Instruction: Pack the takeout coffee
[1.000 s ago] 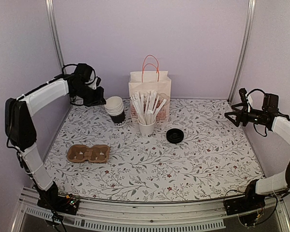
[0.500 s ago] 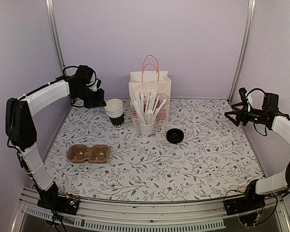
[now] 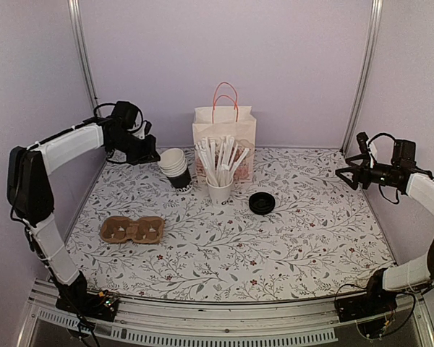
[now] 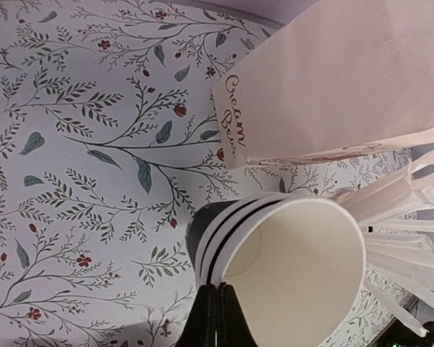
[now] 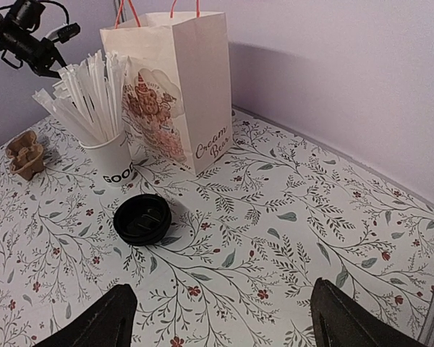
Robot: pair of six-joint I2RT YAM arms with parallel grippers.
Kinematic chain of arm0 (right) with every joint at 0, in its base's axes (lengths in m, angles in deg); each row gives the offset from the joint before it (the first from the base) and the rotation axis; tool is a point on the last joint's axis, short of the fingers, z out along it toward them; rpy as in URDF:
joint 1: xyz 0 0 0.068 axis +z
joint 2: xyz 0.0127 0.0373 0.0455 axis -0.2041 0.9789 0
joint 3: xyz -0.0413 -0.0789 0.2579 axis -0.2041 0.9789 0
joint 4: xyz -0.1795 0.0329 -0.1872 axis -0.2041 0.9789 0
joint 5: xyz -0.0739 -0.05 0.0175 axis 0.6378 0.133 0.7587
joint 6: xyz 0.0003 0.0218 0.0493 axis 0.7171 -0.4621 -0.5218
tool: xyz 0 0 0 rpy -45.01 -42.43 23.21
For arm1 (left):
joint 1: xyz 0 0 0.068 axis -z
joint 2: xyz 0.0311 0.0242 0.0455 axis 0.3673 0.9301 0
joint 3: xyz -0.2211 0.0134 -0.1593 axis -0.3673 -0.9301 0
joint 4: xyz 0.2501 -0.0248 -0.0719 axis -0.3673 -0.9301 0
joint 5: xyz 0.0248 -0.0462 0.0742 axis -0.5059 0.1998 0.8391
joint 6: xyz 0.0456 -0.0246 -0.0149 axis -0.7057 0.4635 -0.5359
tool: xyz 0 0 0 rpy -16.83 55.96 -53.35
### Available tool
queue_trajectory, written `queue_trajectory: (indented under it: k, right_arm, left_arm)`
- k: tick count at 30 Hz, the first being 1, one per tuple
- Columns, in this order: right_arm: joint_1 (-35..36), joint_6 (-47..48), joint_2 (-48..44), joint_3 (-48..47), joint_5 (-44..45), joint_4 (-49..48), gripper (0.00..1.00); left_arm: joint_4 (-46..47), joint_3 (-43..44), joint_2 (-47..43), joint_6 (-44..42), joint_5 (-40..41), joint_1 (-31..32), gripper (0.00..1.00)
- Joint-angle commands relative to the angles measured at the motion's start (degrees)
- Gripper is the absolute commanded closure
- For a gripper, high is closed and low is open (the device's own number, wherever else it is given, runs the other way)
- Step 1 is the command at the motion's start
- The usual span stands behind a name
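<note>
Noting nothing packed yet, we log the left gripper pinched shut on the rim of the top cup in the stack left of the paper bag, right gripper spread and idle at far right, black lid loose on the tabletop, carrier unfilled, bagging all ahead.

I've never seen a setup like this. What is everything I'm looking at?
Paper bag: one, cream with orange handles, back centre.
Stack of paper cups: one, dark with white rims, left of the bag.
Cup of wrapped sticks: one, white, before the bag.
Lid: one, black, right of that cup.
Cup carrier: one, brown, front left.
Tablecloth: one, white floral, under everything.
Left pincer: one, black, shut on the stack's rim.
Right pincer: one, black, open, raised at right.
</note>
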Motion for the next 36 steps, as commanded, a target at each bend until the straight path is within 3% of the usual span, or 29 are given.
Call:
queue_trajectory:
  k: [1,2,3,4,5,6,7,8,9,10,11,13,14,15,16,18,19,20,21,22,24,25,27,28,30,31,33,34,36]
  right_arm:
    - [0.3,0.7,0.4,-1.8,0.1,0.7,0.13]
    - [0.4,0.7,0.5,-1.8,0.1,0.7,0.14]
    - [0.4,0.7,0.5,-1.7,-0.1,0.7,0.14]
    - [0.4,0.7,0.6,-1.8,-0.1,0.7,0.14]
    - [0.5,0.7,0.6,-1.9,0.0,0.7,0.13]
    - [0.5,0.7,0.7,-1.9,0.0,0.9,0.13]
    - [0.5,0.7,0.7,-1.9,0.0,0.9,0.14]
    - [0.6,0.8,0.7,-1.9,-0.1,0.9,0.14]
    - [0.6,0.9,0.7,-2.0,0.0,1.0,0.14]
    - [0.6,0.9,0.6,-2.1,0.2,1.1,0.14]
    - [0.6,1.0,0.6,-2.0,0.3,1.0,0.13]
    - [0.6,1.0,0.6,-1.9,0.3,0.9,0.13]
    - [0.7,1.0,0.6,-2.0,0.3,1.0,0.13]
    - [0.7,1.1,0.7,-2.0,0.3,1.1,0.14]
    - [0.7,1.0,0.7,-1.9,0.1,0.9,0.13]
    - [0.9,1.0,0.9,-2.1,0.2,1.2,0.14]
    - [1.0,1.1,1.1,-2.2,0.3,1.4,0.14]
    - [1.0,1.2,1.2,-2.2,0.3,1.5,0.14]
    - [1.1,1.2,1.2,-2.2,0.2,1.4,0.14]
    - [1.1,1.2,1.2,-2.2,0.2,1.5,0.14]
    - [1.2,1.3,1.3,-2.3,0.3,1.6,0.14]
    - [1.3,1.3,1.4,-2.3,0.3,1.6,0.13]
    - [1.3,1.5,1.5,-2.4,0.5,1.7,0.14]
    - [1.4,1.5,1.5,-2.4,0.6,1.7,0.14]
    - [1.4,1.5,1.6,-2.3,0.4,1.8,0.13]
    - [1.5,1.6,1.7,-2.4,0.4,1.8,0.13]
    - [1.6,1.6,1.8,-2.6,0.5,2.1,0.14]
    - [1.6,1.7,1.8,-2.7,0.8,2.2,0.14]
    - [1.7,1.8,1.6,-2.6,1.0,2.0,0.13]
  left_arm:
    - [-0.6,1.9,-0.9,-0.7,0.1,-0.6,1.0]
    - [3.6,-1.4,-1.5,3.0,-8.9,-2.9,1.0]
    - [2.5,-0.7,-2.1,1.8,0.1,-0.6,1.0]
    - [-1.9,3.3,-1.5,-1.3,15.9,3.2,1.0]
    - [-4.2,5.1,-0.6,-2.8,15.0,2.7,1.0]
    - [-1.1,2.5,-0.5,-0.2,-2.3,-0.8,1.0]
    - [2.6,-0.5,-1.2,2.8,-6.8,-1.8,1.0]
    - [0.8,0.8,-1.4,0.7,5.5,1.1,1.0]
    - [-1.2,2.7,-1.2,-1.4,8.0,2.4,1.0]
    - [3.1,0.5,-1.2,0.4,-7.8,-0.8,1.0]
    - [8.5,-4.1,-1.9,5.6,-14.6,-3.2,1.0]
    - [0.8,0.6,-2.0,0.4,8.9,1.5,1.0]
    - [1.5,0.3,-1.3,0.6,-2.3,0.8,1.0]
    - [8.6,-4.7,-1.6,6.3,-18.1,-3.3,1.0]
    - [10.5,-6.0,-2.7,7.3,-15.1,-2.4,1.0]
    - [-3.5,4.2,-0.3,-2.3,22.3,5.2,1.0]
    - [-9.4,8.0,1.8,-3.1,29.6,5.7,1.0]
    - [-10.8,8.4,2.1,-3.3,23.7,3.2,1.0]
    - [-3.8,4.5,0.4,-1.9,8.9,0.2,1.0]
    - [2.0,-0.8,-1.9,0.8,1.3,-1.3,1.0]
    - [6.9,-5.4,-4.0,2.5,-7.9,-2.6,1.0]
    - [4.4,-4.5,-4.0,2.2,-1.5,-1.9,1.0]
    - [-3.6,2.0,-2.7,-2.6,20.0,3.1,1.0]
    - [-5.5,3.6,-1.9,-3.4,18.9,3.7,1.0]
    - [2.4,-1.8,-2.7,0.7,-7.6,-0.9,1.0]
    - [6.1,-4.2,-3.6,3.2,-9.9,-2.2,1.0]
    - [-3.6,2.9,-2.4,-2.7,19.3,4.3,1.0]
    - [-7.8,5.9,-1.0,-4.3,25.2,5.3,1.0]
    - [-3.2,2.1,-1.4,-1.7,4.4,1.0,1.0]
